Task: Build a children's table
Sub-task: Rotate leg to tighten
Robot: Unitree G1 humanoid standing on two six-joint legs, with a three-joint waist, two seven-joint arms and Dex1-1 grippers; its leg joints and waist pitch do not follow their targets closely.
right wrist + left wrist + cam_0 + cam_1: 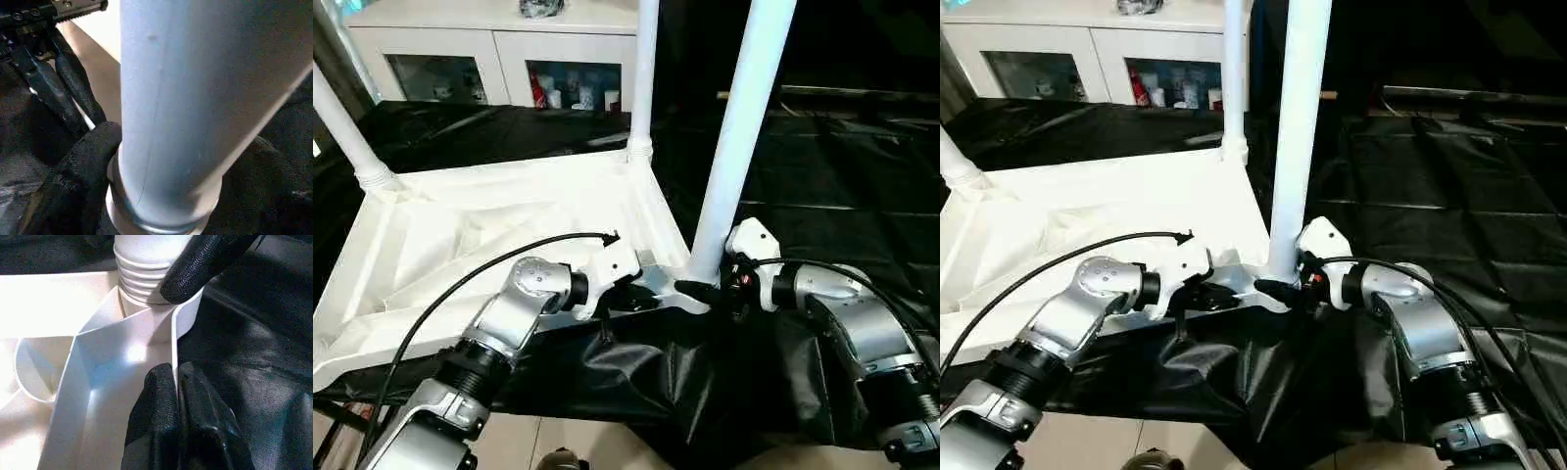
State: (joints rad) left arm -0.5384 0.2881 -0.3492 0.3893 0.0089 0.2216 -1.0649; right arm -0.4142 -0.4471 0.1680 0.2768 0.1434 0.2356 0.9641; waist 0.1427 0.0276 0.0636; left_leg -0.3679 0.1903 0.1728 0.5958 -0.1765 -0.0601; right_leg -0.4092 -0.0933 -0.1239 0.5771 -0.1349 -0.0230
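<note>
Left wrist view: left gripper (pixel 177 396) pinches tabletop (pixel 460 235) rim; right gripper (pixel 710 287) clasps leg (pixel 734 147) base.
Tabletop lies upside down on black-draped table (pixel 842 196); risk: leg cocks in corner socket, rim slips free.

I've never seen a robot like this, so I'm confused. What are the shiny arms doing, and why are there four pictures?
The shiny arms belong to a robot building a small white table. Two pictures come from cameras in its head, looking down over its arms. The other two come from cameras on its wrists, very close up.

The tabletop lies upside down on a big table under a black cloth, so its legs point up. The left gripper has its black fingers pinched shut on the tabletop's thin edge wall. The right gripper wraps its fingers around the bottom of the nearest leg, where it goes into the corner socket. Two more legs stand farther back. Behind is a white cabinet.
</note>
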